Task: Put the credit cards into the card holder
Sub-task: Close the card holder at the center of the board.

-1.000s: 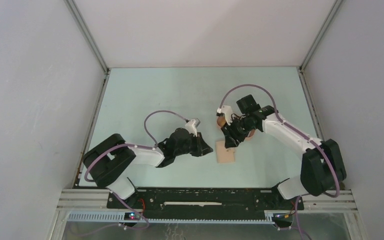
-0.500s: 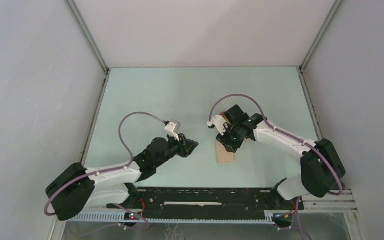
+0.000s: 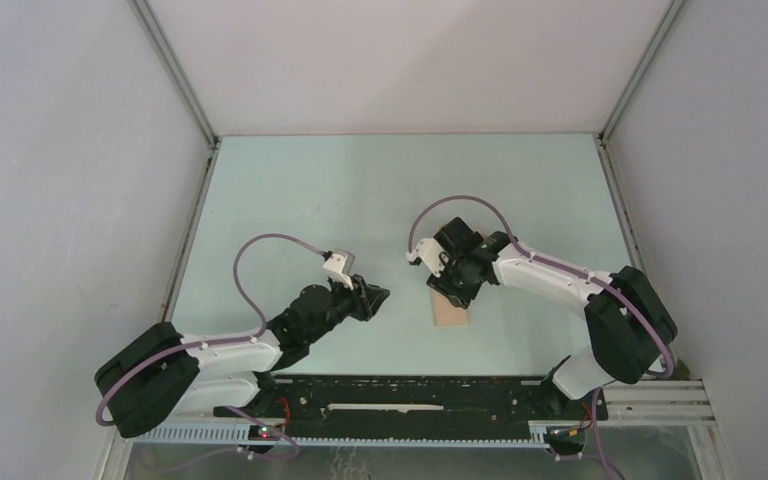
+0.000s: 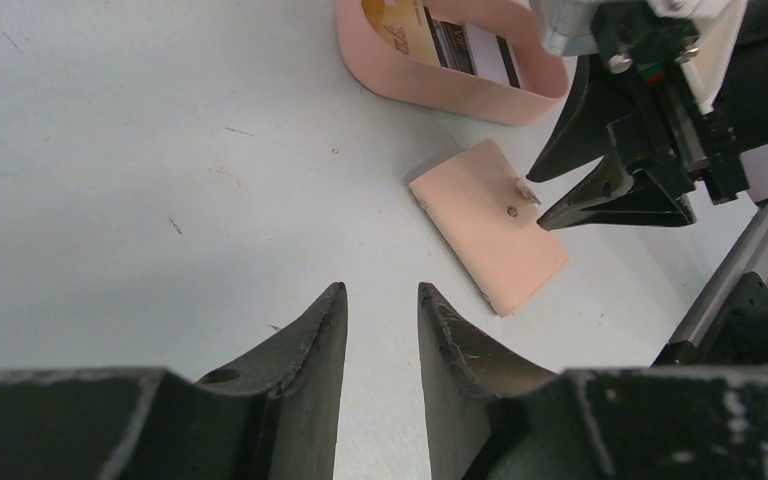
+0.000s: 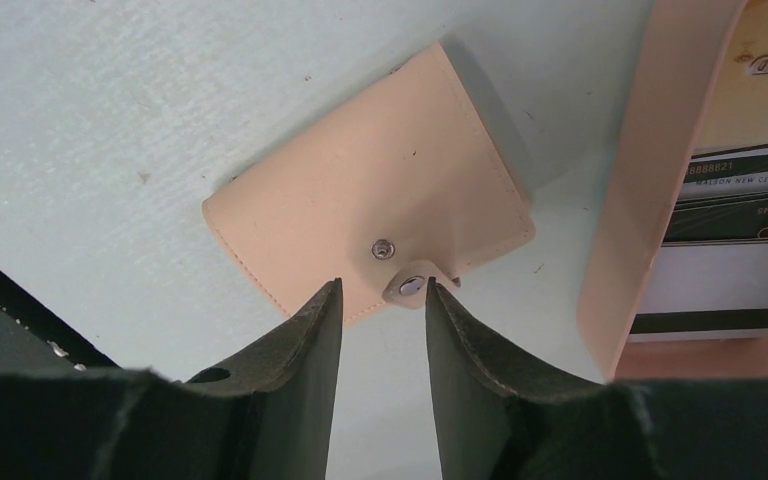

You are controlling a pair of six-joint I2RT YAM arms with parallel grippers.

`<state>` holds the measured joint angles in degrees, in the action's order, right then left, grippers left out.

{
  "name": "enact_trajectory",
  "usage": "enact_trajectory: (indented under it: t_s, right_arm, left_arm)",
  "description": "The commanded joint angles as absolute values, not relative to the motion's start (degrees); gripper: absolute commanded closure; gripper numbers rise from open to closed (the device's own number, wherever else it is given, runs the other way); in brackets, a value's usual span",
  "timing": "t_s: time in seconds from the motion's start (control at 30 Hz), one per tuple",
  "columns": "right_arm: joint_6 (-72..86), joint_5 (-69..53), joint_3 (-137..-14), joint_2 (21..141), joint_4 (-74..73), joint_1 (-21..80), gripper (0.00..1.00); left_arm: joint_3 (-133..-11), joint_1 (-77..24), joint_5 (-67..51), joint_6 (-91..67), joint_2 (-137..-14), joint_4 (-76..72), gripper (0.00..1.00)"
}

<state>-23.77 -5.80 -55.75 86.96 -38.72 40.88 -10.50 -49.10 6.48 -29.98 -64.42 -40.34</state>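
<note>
The tan card holder [image 3: 451, 313] lies closed on the table; it also shows in the left wrist view [image 4: 488, 226] and the right wrist view [image 5: 360, 225]. Its snap tab [image 5: 413, 287] is undone and sticks out past the edge. My right gripper [image 5: 382, 287] is open, low over that edge, with the tab between its fingertips, close to the right one. It shows from above [image 3: 450, 288] and in the left wrist view [image 4: 550, 192]. The credit cards [image 5: 735, 200] lie in a peach tray [image 5: 650, 170]. My left gripper [image 4: 380, 292] is open and empty, left of the holder [image 3: 380, 297].
The peach oval tray [image 4: 460, 85] stands just behind the card holder, with cards [image 4: 410, 30] in it; from above the right arm hides it. Grey walls enclose the table on three sides. The black rail [image 3: 410, 400] runs along the near edge.
My left arm has pulled back toward the near left, away from the card holder. My right gripper has moved down to the holder's snap tab.
</note>
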Motion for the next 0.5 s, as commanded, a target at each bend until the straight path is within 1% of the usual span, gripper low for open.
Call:
enact_trajectory:
  t_s: [0.0, 0.1, 0.23, 0.4, 0.47]
  right_arm:
    - [-22.78, -3.39, -55.97, 87.90, -37.54, 41.65, 0.57]
    - [-22.58, -3.08, -56.07, 88.27, -37.40, 41.66, 0.61]
    - [-22.38, -2.81, -56.16, 88.60, -37.43, 41.75, 0.71]
    - [-22.54, -2.98, -56.15, 88.09, -37.53, 41.75, 0.90]
    - [-22.59, -3.01, -56.15, 87.78, -37.48, 41.66, 0.95]
  left_arm:
    - [-9.18, -48.97, 6.99, -29.62, -64.76, -45.33, 0.63]
    - [-8.89, -48.96, 7.03, -29.57, -64.52, -45.57, 0.63]
    - [-8.87, -49.02, 6.57, -29.68, -64.54, -45.81, 0.63]
    - [-8.53, -49.13, 5.19, -30.75, -66.15, -48.05, 0.65]
    - [-8.54, -49.49, 4.53, -31.57, -67.76, -49.75, 0.67]
